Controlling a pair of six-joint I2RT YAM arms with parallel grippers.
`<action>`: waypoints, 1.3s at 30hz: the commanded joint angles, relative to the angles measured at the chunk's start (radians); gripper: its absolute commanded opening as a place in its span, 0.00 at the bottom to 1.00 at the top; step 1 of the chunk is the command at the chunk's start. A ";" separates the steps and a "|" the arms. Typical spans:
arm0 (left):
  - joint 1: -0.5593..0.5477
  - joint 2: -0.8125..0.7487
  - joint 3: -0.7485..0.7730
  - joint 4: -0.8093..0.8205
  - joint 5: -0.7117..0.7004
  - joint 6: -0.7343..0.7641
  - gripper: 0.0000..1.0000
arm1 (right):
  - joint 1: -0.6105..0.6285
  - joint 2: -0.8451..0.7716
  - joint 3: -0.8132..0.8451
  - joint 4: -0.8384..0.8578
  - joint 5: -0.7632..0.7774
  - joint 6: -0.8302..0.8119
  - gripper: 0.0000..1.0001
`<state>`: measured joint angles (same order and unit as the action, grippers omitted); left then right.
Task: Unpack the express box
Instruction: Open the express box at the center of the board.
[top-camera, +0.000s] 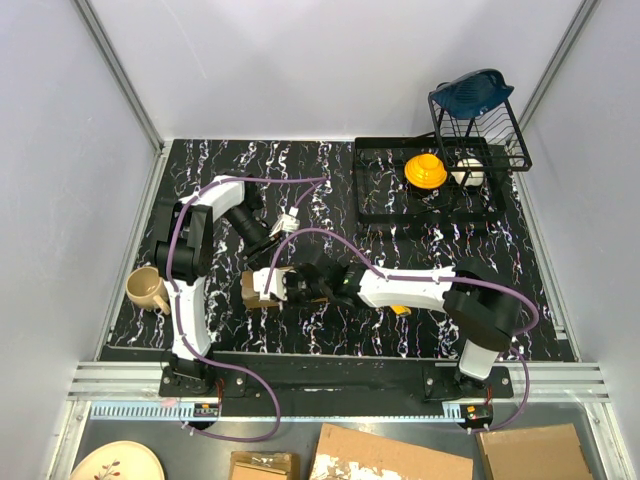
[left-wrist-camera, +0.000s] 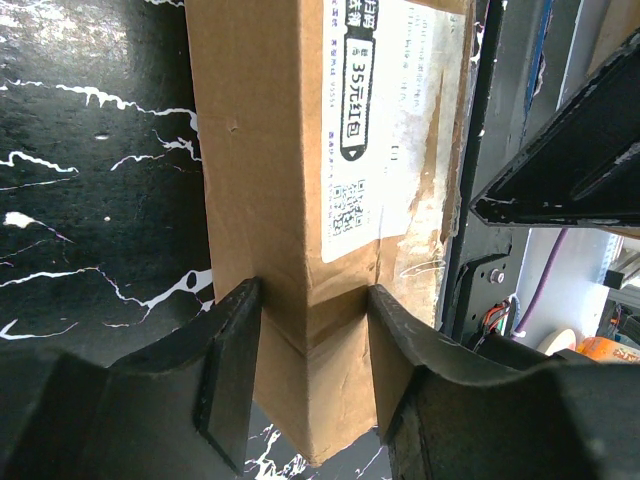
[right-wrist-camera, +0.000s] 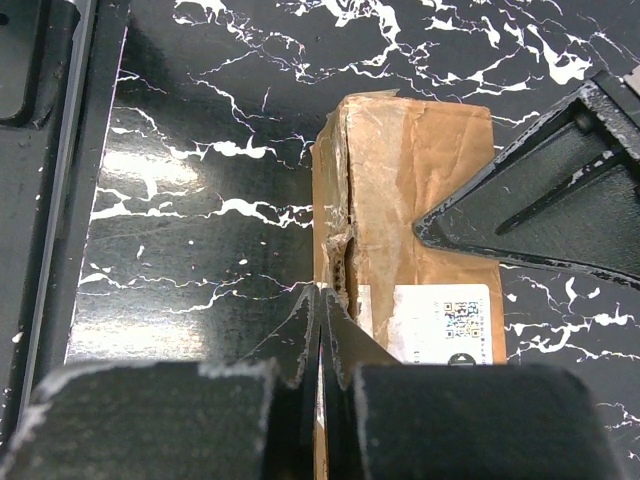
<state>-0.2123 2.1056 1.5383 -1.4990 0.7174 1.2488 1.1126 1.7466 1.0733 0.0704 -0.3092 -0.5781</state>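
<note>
Express box (top-camera: 256, 291) lies near the middle of the black marbled table (top-camera: 330, 335). Left gripper (left-wrist-camera: 312, 330): fingers clamped on one end of it. Right gripper (right-wrist-camera: 320, 320): fingers pressed together, tips at the torn tape seam; touching it, I think.

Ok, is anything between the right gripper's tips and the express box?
Nothing. In the right wrist view the shut right gripper sits right at the torn seam of the express box, with bare tabletop off to the side.

The left arm (top-camera: 190, 255) has jaws clamped half-spread, the right arm (top-camera: 420, 288) jaws fully together.
</note>
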 joint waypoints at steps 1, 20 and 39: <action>0.002 0.024 -0.003 0.040 -0.125 0.064 0.46 | 0.009 0.008 0.022 0.052 -0.021 0.009 0.00; 0.002 0.022 -0.009 0.039 -0.122 0.069 0.46 | 0.010 0.067 0.057 0.032 -0.045 0.014 0.00; 0.002 0.019 -0.023 0.040 -0.118 0.077 0.46 | 0.009 0.071 0.117 -0.110 -0.022 -0.086 0.63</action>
<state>-0.2123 2.1052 1.5379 -1.4986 0.7177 1.2507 1.1275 1.8099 1.1286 -0.0200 -0.3580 -0.6350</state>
